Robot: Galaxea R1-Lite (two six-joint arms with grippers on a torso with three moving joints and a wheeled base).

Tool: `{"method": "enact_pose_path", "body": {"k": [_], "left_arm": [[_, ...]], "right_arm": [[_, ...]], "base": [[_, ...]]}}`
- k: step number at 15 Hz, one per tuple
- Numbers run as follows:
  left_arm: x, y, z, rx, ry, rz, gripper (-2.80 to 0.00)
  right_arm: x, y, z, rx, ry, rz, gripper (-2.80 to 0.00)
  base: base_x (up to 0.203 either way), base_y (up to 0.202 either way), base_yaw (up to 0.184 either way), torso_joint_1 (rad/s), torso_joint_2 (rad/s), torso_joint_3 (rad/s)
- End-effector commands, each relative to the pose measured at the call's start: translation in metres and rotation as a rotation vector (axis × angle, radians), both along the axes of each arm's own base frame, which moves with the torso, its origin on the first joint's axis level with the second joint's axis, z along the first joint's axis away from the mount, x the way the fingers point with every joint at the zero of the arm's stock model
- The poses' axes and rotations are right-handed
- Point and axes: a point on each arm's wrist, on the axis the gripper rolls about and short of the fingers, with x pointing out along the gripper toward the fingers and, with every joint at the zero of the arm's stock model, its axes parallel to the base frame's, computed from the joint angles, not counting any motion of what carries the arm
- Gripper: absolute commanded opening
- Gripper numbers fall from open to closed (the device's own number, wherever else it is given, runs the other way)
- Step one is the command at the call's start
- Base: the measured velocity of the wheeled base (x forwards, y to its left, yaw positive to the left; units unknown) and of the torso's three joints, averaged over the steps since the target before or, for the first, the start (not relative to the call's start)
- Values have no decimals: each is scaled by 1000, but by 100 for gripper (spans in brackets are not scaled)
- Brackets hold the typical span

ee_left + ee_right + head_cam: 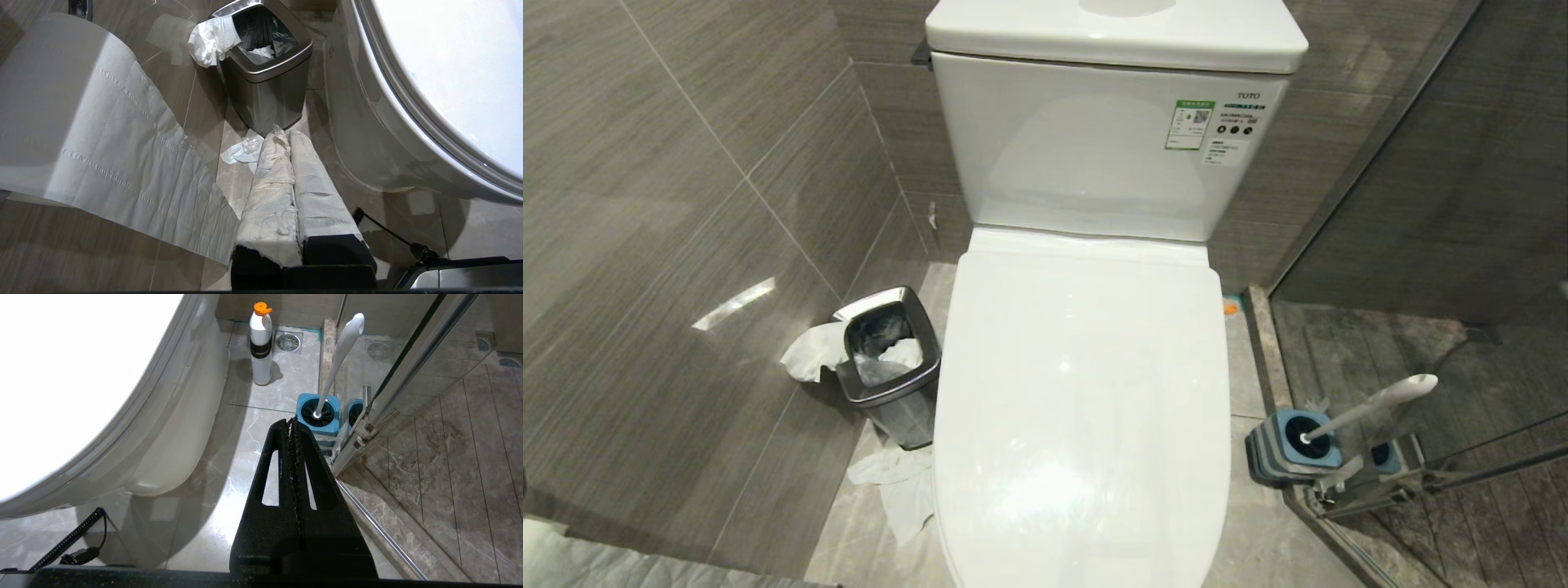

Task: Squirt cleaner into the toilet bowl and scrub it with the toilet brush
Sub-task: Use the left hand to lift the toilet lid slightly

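We found the toilet bowl [1082, 408] at the centre of the head view, glossy white, with its oval lid lowered flat over the seat and the cistern [1094, 139] upright behind it. The toilet brush [1372, 406] stood to the right of the bowl, against the glass shower partition [412, 371]; its slim white handle leaned out of the square blue-and-grey holder [1290, 449], whose dark round opening held the brush end. A white bottle with an orange cap [260, 343] stood on the floor tiles beside the bowl's base, near a floor drain [288, 341].

To the left of the bowl, the square steel bin [888, 363] held a dark liner and crumpled tissue; further tissue [813, 349] hung over its rim and lay on the floor [898, 486].

The left gripper [284, 136], its fingers wrapped in white paper, was closed on nothing. The right gripper [291, 424] was likewise closed and empty, hanging above the floor short of the holder.
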Motion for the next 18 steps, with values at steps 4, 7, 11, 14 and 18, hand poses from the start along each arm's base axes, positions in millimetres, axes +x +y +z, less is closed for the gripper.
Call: {"method": "enact_pose_path", "body": {"k": [4,7,11,14,18], "left_arm": [[0,0,0,-1,2,0,-280],[0,0,0,-1,2,0,-280],[0,0,1,-17,-9,20,-280],[0,1,1,-56,-9,24,-280],[0,1,1,-56,-9,24,-280]], "right_arm": [[0,0,0,0,1,0,-280],[0,0,0,1,1,0,-280],[0,0,-1,1,3,0,-280],[0,0,0,1,1,0,-280],[0,0,0,1,1,0,-280]], "base": [[0,0,0,0,0,0],[0,0,0,0,0,0],[0,0,0,0,0,0],[0,0,0,0,0,0],[0,0,0,0,0,0]]}}
